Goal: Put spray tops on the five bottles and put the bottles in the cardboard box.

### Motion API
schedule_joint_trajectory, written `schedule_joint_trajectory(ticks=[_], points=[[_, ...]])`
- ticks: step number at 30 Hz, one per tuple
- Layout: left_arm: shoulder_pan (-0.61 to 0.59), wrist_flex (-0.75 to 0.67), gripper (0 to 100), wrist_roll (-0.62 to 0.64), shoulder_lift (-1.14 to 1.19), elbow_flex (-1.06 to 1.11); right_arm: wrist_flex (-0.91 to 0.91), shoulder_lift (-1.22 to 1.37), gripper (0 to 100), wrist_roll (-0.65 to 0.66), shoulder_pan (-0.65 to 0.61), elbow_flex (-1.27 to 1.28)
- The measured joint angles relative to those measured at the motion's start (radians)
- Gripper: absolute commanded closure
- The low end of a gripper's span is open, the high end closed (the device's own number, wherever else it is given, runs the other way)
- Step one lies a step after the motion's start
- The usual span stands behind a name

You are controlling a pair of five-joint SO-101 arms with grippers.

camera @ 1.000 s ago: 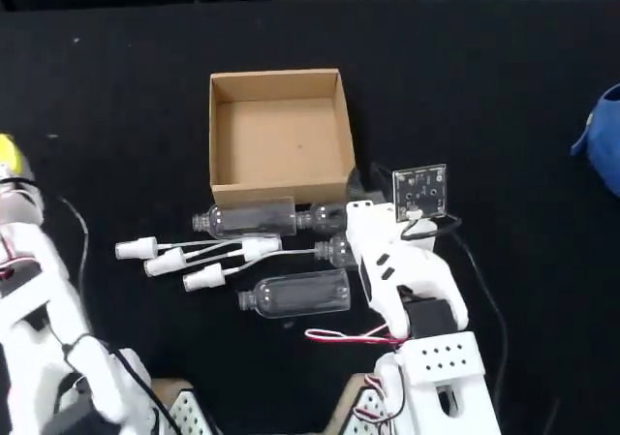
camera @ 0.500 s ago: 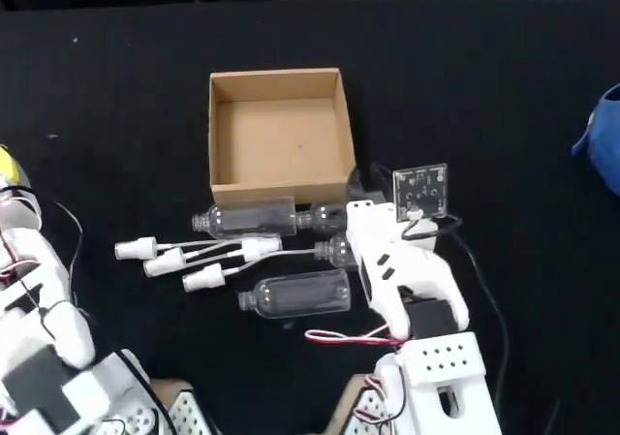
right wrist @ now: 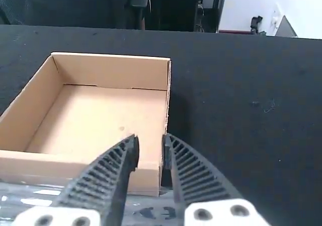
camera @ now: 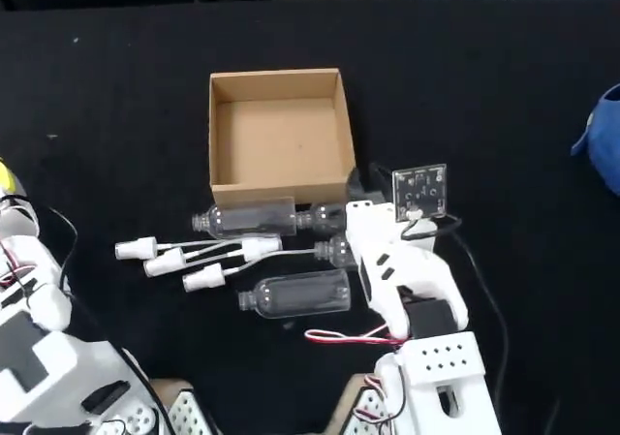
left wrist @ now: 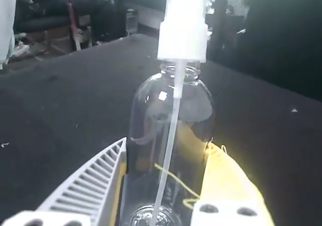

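**High view.** The cardboard box point(camera: 279, 144) sits open and empty at mid-worktop point(camera: 504, 86). At its 6 o'clock a clear bottle point(camera: 254, 218) lies on its side just beside the near wall. A second bottle point(camera: 295, 295) lies farther out toward 6 o'clock. Two more necks point(camera: 334, 251) poke from under the right arm point(camera: 402, 275) at the box's 5 o'clock. Loose spray tops point(camera: 165, 260) fan out at 7 o'clock, their thin tubes crossing. The left arm point(camera: 39, 357) is at the worktop's 8 o'clock corner. A blue object point(camera: 605, 149) sits at the 3 o'clock edge, well apart.

**Left wrist view.** The left tool point(left wrist: 170, 144) is clamped on the held bottle point(left wrist: 171, 120), which stands upright between a white and a yellow jaw. A white cap point(left wrist: 183, 22) sits on its neck with the tube running down inside. I cannot tell whether it is fully seated.

**Right wrist view.** The right tool point(right wrist: 150, 140) has its jaws a narrow gap apart and holds nothing. It hangs over the box's near wall point(right wrist: 75, 168).

These bottles look light, thin-walled and slick, and being round they will likely roll. A moderate grip across the mid-body seems safest. The tops are best taken by the collar, since the tubes look bendy. The right arm covers two bottles, the box wall crowds a third, and the tangled tubes may drag one another.
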Motion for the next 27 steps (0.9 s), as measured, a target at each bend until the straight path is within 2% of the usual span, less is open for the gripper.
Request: schedule_joint_trajectory(ticks=[13, 19, 27], points=[[-0.071, 0.0, 97, -0.005, 0.155, -0.112, 0.0, 0.0, 92.8, 0.0, 0.0, 0.0], [-0.08, -0.003, 97, -0.127, 0.232, -0.153, 0.0, 0.0, 92.8, 0.0, 0.0, 0.0], [-0.078, -0.005, 97, -0.141, 0.259, -0.17, 0.0, 0.0, 92.8, 0.0, 0.0, 0.0]])
